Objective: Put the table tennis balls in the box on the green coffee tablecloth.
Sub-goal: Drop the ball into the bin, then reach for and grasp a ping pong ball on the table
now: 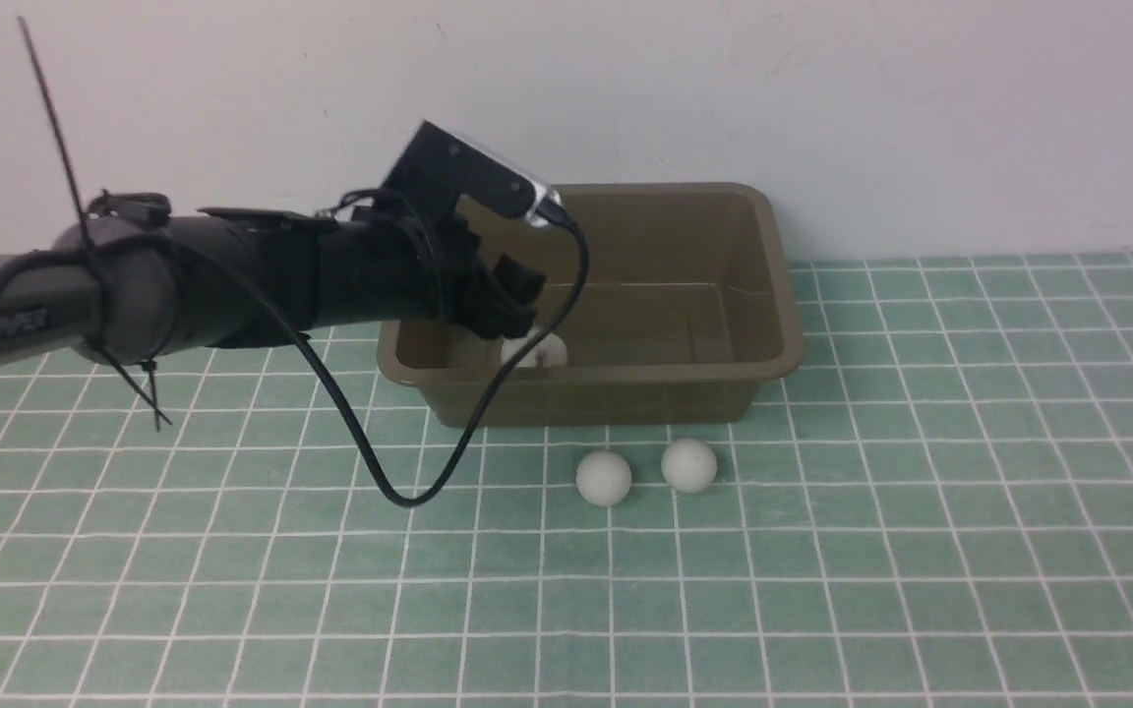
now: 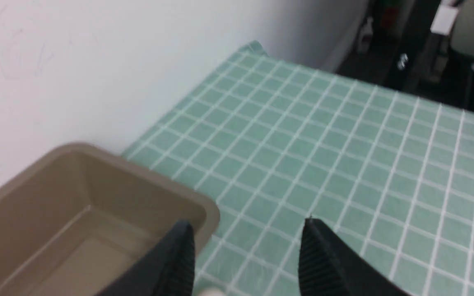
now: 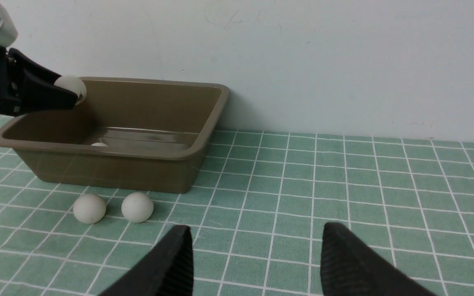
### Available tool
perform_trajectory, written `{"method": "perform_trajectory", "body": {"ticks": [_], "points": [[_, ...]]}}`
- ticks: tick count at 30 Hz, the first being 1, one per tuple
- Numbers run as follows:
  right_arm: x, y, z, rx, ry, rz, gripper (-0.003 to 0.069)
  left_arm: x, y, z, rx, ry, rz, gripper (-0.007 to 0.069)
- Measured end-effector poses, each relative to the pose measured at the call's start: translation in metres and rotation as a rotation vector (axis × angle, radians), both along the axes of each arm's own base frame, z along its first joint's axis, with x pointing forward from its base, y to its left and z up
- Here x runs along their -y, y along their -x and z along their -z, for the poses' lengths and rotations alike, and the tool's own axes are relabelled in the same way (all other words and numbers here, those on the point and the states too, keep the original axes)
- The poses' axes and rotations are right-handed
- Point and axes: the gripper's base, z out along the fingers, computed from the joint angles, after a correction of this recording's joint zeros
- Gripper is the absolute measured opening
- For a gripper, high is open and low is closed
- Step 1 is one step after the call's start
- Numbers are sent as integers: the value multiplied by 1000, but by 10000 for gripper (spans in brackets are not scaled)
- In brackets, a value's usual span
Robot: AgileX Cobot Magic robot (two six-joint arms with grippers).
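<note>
The olive-brown box point(image 1: 768, 295) stands on the green coffee tablecloth point(image 1: 921, 492) against the wall. Two table tennis balls point(image 1: 604, 478) point(image 1: 689, 464) lie side by side on the cloth just in front of it. A third ball point(image 1: 537, 351) rests inside the box point(image 3: 204, 135), near its front wall. My left gripper point(image 1: 519, 310) hangs over the box's left half. In the right wrist view it point(image 3: 62, 92) is part open, with a fourth ball point(image 3: 71, 84) at its fingertips, above the rim. My right gripper point(image 3: 257, 242) is open and empty over the cloth point(image 3: 344, 185), to the right of the loose balls point(image 3: 89, 208) point(image 3: 137, 207).
A white wall point(image 1: 822, 98) runs directly behind the box. The left arm's black cable point(image 1: 409, 492) loops down to the cloth in front of the box's left corner. In the left wrist view the cloth point(image 2: 344, 144) ends at an edge, with dark furniture point(image 2: 418, 49) beyond.
</note>
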Motion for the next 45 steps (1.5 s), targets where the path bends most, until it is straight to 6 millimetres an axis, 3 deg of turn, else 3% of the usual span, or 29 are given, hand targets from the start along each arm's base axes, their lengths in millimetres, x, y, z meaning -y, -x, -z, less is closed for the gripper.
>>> {"method": "perform_trajectory", "body": {"ticks": [9, 12, 17, 25, 28, 32, 37, 45], "points": [[-14, -26, -6, -40, 27, -204, 388, -22, 41, -18, -105, -184, -60, 281], [-18, -42, -8, -47, 38, -271, 388, -40, 57, -12, -216, -371, -140, 243], [-21, -82, -3, -127, 19, -342, 388, -54, 66, -5, -280, -478, -224, 211], [-21, -160, 17, -364, 17, -430, 388, -48, 72, -6, -262, -393, -179, 206], [-23, -181, 22, -435, -9, -462, 388, -45, 73, -8, -261, -366, -159, 206], [-44, -207, 24, -485, -42, -552, 388, -45, 73, -8, -253, -362, -149, 206], [-84, -232, 28, -473, -5, -603, 388, -45, 73, -9, -253, -359, -148, 206], [-117, -260, 79, -535, 88, -392, 388, -45, 73, -9, -252, -360, -147, 206]]}}
